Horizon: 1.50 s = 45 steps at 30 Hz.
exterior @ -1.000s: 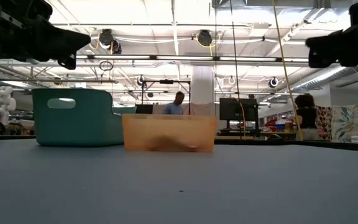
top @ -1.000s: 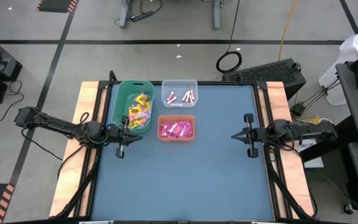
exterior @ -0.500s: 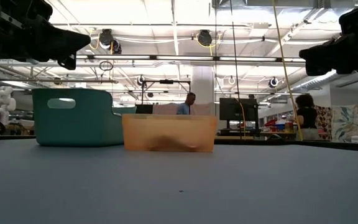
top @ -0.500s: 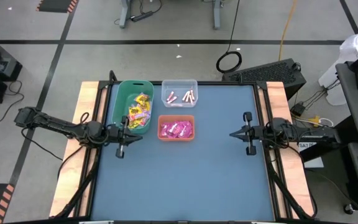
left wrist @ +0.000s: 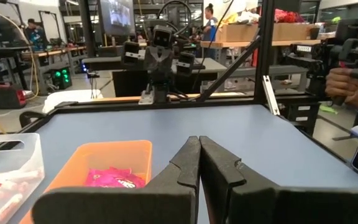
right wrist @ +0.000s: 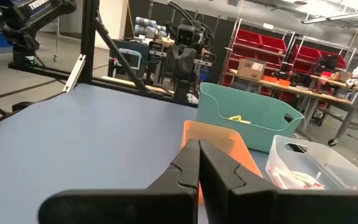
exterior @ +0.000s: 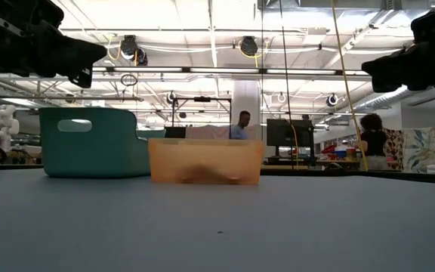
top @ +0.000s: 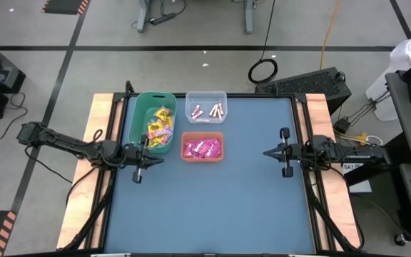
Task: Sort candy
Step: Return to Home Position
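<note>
The candy lies sorted in three bins at the table's far left. Yellow packets (top: 160,127) fill the green bin (top: 138,114). Pale sticks (top: 210,111) lie in the clear bin (top: 205,97). Magenta packets (top: 202,148) (left wrist: 110,179) sit in the orange bin (top: 203,134) (exterior: 205,160). My left gripper (top: 160,158) (left wrist: 199,140) hovers shut over the table, just near of the green bin and left of the orange one. My right gripper (top: 265,154) (right wrist: 198,143) hovers shut above the table's right half, pointing at the bins. Neither holds anything.
The blue table top (top: 220,207) stretches bare across its near half and middle. Wooden side rails (top: 98,121) flank it. Beyond the far edge stand benches, monitors and people (exterior: 370,142); a person's hand (left wrist: 344,81) shows off the table's side.
My right gripper has shifted slightly toward the table's left and far edges and has sunk a little, staying shut. The bins and the candy have not moved.
</note>
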{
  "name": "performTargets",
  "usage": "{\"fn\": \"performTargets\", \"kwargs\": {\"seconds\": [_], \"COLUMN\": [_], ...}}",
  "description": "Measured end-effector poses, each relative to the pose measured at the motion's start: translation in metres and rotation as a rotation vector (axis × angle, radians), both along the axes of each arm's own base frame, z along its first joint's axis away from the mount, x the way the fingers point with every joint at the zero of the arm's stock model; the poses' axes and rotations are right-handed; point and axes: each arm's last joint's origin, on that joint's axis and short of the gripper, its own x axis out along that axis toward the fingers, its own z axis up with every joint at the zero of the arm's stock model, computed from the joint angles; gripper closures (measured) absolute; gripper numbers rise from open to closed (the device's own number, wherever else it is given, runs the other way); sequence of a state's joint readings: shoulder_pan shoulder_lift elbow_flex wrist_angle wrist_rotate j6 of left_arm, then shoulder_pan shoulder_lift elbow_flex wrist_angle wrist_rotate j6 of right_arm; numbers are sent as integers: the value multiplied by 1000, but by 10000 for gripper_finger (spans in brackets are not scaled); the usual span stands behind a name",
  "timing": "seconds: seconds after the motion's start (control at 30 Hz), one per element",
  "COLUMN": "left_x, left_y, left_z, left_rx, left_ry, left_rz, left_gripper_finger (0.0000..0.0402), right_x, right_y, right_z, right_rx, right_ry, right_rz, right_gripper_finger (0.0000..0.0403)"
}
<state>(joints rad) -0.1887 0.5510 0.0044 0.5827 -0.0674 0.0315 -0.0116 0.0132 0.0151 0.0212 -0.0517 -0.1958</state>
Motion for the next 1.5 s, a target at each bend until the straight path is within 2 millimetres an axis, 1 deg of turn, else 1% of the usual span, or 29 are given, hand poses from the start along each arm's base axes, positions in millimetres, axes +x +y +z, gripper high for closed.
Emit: {"fn": "performTargets", "kwargs": {"seconds": [0.3, 0.43, 0.53, 0.8, 1.23, 1.43, 1.5], "left_x": [0, 0, -1, -11, -26, -30, -32], "left_y": [0, 0, -1, 1, 4, 6, 7], "left_z": [-1, -2, 1, 5, 5, -4, -4], "left_rx": [32, 13, 4, 29, 22, -3, -17], "left_ry": [10, 15, -3, -42, -40, 39, 37], "left_rz": [0, -3, -38, -40, -30, 14, 28], "left_gripper_finger": [389, 389, 389, 389, 389, 389, 389], "right_x": [0, 0, 0, 0, 0, 0, 0], "right_y": [0, 0, 0, 0, 0, 0, 0], "right_z": [0, 0, 0, 0, 0, 0, 0], "right_rx": [10, 25, 27, 27, 27, 27, 27], "right_ry": [1, 2, 2, 2, 2, 2, 2], "right_rz": [-1, -1, -1, -1, -2, -2, -2], "right_gripper_finger": [403, 403, 403, 403, 403, 403, 403]}}
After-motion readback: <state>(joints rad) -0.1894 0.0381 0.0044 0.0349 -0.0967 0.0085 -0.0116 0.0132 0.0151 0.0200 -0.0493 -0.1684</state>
